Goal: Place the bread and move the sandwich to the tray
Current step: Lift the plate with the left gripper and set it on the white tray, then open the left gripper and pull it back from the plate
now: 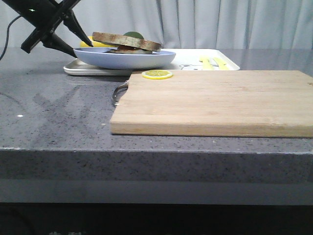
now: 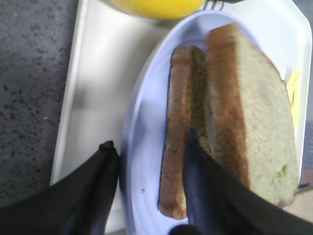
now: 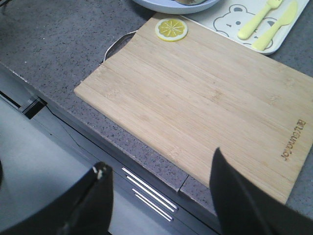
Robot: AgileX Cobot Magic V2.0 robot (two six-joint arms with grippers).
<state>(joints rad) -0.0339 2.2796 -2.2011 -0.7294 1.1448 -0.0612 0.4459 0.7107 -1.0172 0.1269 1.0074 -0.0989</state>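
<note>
Left gripper (image 1: 80, 43) straddling the pale-blue plate's (image 1: 124, 59) rim.
Its spread jaws are bracketing the rim without pinching; the sandwich (image 2: 230, 122) is lying on the plate, which is sitting on the white tray (image 1: 188, 58). Right gripper (image 3: 159, 188) is hanging open.

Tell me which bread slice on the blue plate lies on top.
The wider, pale-faced bread lies on top; the narrower slice sticks out beneath it, toward the left gripper.

The cutting board (image 1: 215, 103) is pale, matt wood with fine grain. The counter (image 1: 54, 112) looks like speckled grey stone, faintly glossy.
</note>
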